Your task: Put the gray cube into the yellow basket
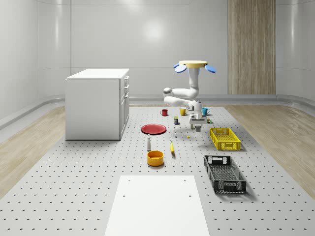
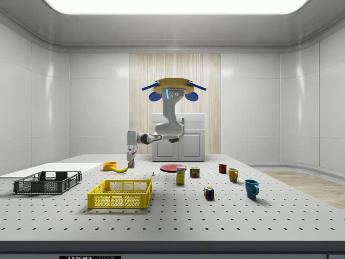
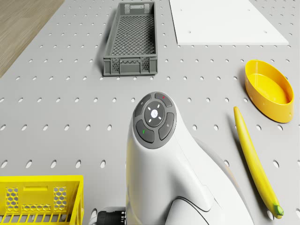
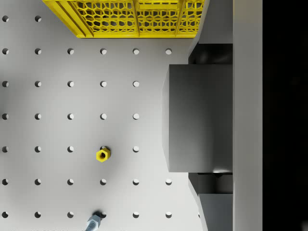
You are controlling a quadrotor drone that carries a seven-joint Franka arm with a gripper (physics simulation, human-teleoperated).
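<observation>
The gray cube (image 4: 192, 118) sits between my gripper's two fingers (image 4: 214, 53), so the gripper (image 4: 211, 120) is shut on it. Cube and gripper (image 1: 198, 126) hang a little above the perforated table, beside the yellow basket (image 1: 225, 138) and not over it. In the wrist view the yellow basket (image 4: 130, 19) lies just past the cube. From the side, the gripper (image 2: 130, 157) hangs above and behind the yellow basket (image 2: 120, 193). The drone (image 1: 193, 64) hovers high over the table's far middle, with its arm (image 3: 159, 154) bent down toward the basket's corner (image 3: 42, 201).
A black crate (image 1: 225, 173) lies nearer than the basket. A banana (image 1: 172, 148), a yellow bowl (image 1: 155, 157) and a red plate (image 1: 153, 129) lie to the whole-scene view's left. A yellow nut (image 4: 102, 155) and a bolt (image 4: 94, 222) lie below the gripper. Cups and small boxes stand behind.
</observation>
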